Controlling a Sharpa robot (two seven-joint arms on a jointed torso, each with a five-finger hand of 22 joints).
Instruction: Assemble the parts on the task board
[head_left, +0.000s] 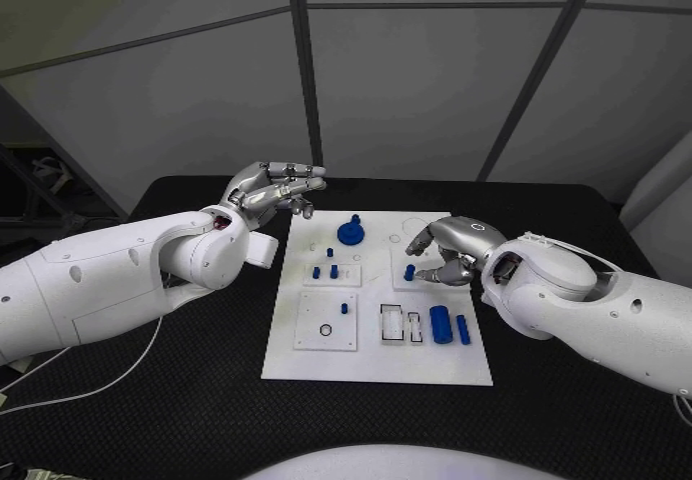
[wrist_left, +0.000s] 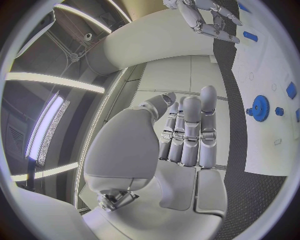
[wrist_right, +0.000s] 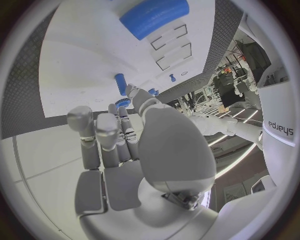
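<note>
The white task board (head_left: 375, 345) lies in the middle of the black table. On it are a blue gear (head_left: 352, 233) (wrist_left: 260, 107), two short blue pegs (head_left: 326, 270), one blue peg (head_left: 410, 271) (wrist_right: 120, 83) and a thick blue cylinder (head_left: 440, 323) (wrist_right: 154, 17). My right hand (head_left: 454, 250) (wrist_right: 125, 130) hangs over the board's right side with its fingers curled down. Its thumb and a finger reach toward a small blue part (wrist_right: 123, 102). My left hand (head_left: 274, 190) (wrist_left: 184, 135) is raised beside the board's far left corner, fingers straight and holding nothing.
A slim blue bar (head_left: 463, 329) lies beside the cylinder, next to two rectangular slots (head_left: 392, 322). A tiny blue peg (head_left: 343, 309) stands in a raised square plate (head_left: 326, 322). Bare black table surrounds the board; grey wall panels stand behind.
</note>
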